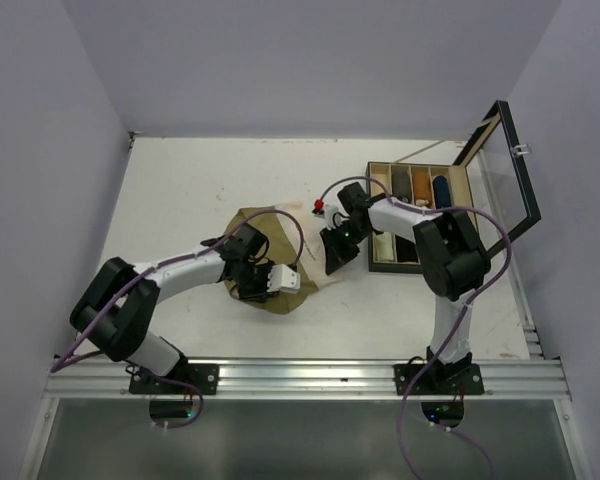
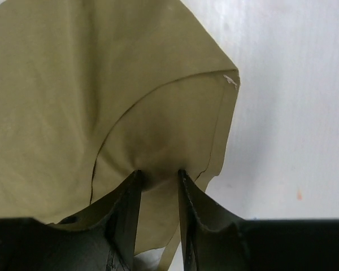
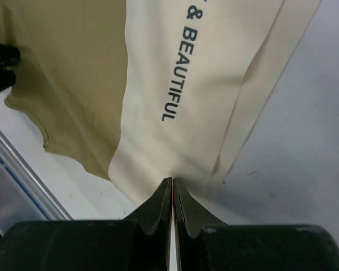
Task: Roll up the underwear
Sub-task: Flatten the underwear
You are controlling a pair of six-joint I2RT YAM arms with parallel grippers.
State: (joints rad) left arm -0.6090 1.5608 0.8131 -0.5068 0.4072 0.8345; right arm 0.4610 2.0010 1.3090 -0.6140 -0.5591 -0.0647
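On the white table [image 1: 180,190], limp, light underwear [image 1: 248,218] is pinched edgewise: hem [image 2: 217,130] in the half-closed left gripper [image 2: 158,172], waistband [image 3: 181,84] in the tight-shut right gripper [image 3: 172,180].

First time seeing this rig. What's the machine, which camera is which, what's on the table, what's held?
Two small robot arms are bolted at the table's near edge, each ending in a two-finger gripper. The wide picture looks down from above and behind them; the other two come from cameras on the left and right wrists. On the white table lie olive-tan cloth boxer briefs with a cream waistband printed "& BEAUTIFUL". The left gripper pinches a fold of the olive cloth; the right gripper is shut on the waistband's edge. To the right stands a dark-framed compartment box, glass lid open, holding rolled bundles.
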